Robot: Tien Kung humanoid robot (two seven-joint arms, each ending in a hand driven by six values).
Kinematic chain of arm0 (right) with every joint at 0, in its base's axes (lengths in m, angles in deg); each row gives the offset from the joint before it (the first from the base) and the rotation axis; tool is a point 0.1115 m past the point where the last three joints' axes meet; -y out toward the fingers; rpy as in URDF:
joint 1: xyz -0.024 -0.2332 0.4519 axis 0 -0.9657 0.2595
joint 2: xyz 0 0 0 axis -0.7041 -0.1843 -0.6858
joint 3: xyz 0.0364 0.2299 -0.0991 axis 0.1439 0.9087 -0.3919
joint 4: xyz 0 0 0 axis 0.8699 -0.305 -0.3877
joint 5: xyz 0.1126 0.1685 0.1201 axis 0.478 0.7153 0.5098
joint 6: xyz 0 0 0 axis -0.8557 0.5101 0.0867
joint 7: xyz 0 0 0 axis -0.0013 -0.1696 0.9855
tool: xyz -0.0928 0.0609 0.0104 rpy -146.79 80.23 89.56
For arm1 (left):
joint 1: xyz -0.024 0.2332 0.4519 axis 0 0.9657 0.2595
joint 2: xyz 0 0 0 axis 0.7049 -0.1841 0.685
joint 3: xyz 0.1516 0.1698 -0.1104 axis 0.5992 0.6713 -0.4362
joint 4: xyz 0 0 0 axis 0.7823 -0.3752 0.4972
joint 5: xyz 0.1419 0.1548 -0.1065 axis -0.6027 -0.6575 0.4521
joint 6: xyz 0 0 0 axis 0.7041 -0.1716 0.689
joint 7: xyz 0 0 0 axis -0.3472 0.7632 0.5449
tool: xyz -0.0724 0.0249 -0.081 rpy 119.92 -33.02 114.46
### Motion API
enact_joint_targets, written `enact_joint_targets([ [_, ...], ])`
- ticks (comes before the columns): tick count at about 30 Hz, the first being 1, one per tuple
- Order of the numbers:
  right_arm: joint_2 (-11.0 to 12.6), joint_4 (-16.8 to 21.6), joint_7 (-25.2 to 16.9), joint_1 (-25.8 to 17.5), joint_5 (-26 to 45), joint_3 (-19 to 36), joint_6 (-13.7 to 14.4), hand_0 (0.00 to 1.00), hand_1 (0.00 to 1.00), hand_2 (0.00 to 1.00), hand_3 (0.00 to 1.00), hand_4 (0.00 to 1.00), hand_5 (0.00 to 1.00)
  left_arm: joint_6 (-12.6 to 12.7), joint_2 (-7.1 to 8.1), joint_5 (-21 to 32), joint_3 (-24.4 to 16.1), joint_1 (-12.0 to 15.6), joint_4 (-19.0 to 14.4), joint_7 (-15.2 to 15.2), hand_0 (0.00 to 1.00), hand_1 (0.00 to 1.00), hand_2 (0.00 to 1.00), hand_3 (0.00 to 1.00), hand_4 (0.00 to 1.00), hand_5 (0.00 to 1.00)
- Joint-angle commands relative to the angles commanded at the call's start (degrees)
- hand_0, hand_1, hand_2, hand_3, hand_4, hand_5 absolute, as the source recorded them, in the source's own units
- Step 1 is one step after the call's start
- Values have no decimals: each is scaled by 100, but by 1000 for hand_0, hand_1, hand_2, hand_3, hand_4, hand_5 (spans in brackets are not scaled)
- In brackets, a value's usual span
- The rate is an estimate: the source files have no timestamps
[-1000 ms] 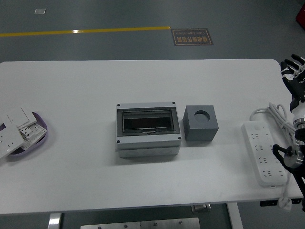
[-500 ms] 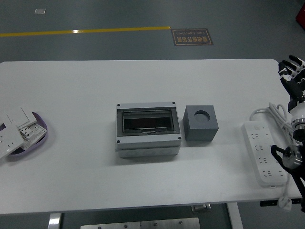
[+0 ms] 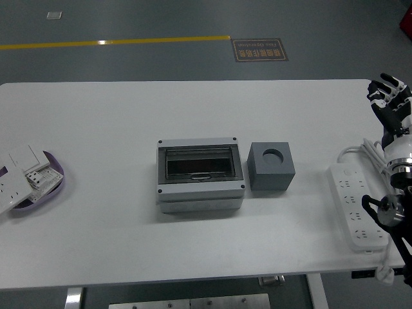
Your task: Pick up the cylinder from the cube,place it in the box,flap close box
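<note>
Grey cube (image 3: pixel 272 167), centre-right on white table (image 3: pixel 129 116), round socket on top, cylinder not discernible; grey box (image 3: pixel 200 174) just beside it on the left, clear flap down; white power strip (image 3: pixel 358 206) with coiled cord near right edge; purple tray (image 3: pixel 53 187) of white switch plates at left edge; right hand (image 3: pixel 390 105) raised at far right, fingers spread, gripping nothing; floor sign beyond table, lettering illegible
</note>
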Motion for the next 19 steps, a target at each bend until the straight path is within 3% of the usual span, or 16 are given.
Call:
enact_joint_targets([
  [8,16,67,101,63,-262,-103,-65,705,661,637,659,717,169,7,-17,8,25,-1,6,-5,596,630,618,637,692,214],
  [19,35,131,296,72,-783,-67,79,729,677,665,701,726,156,9,-28,35,63,1,10,-6,596,629,618,637,692,214],
])
